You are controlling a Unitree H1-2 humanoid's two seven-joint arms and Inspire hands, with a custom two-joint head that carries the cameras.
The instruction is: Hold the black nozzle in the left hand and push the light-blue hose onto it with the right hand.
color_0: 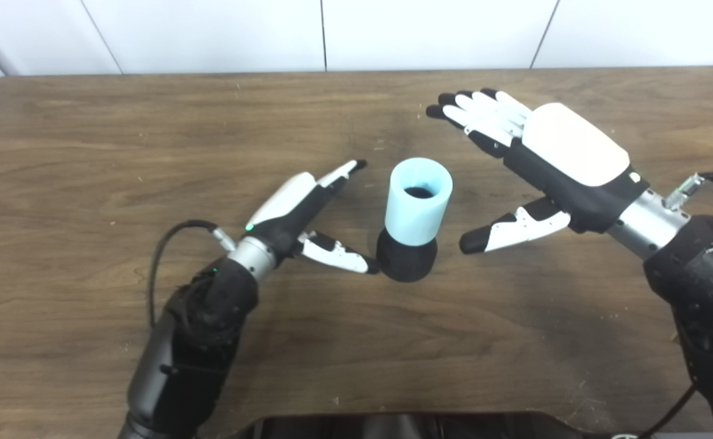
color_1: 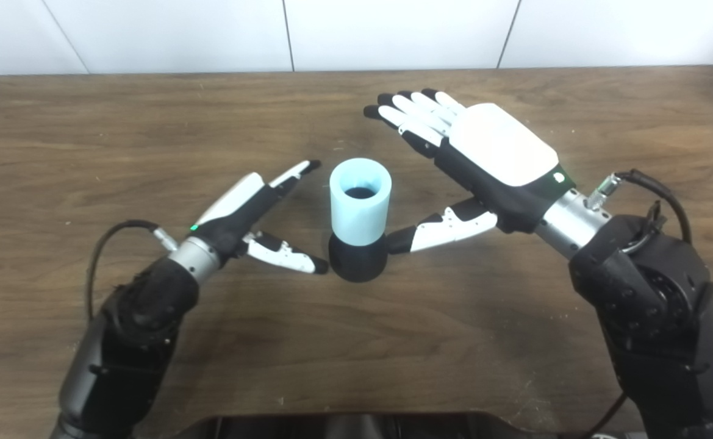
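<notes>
Nearest, mid-counter (color_0: 88, 152), the black nozzle (color_0: 406, 261) stands upright with the light-blue hose (color_0: 418, 207) already seated on it. The left hand (color_0: 298, 213) at nine o'clock and the right hand (color_0: 545, 158) at two o'clock are spread, empty. Judged essentially finished.

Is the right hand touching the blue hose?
Apart. The left eye view shows bare table between the right hand and the hose.

Both arms are drawing back, the left hand (color_0: 298, 210) and right hand (color_0: 551, 158) spreading their fingers apart, gripping nothing.
</notes>
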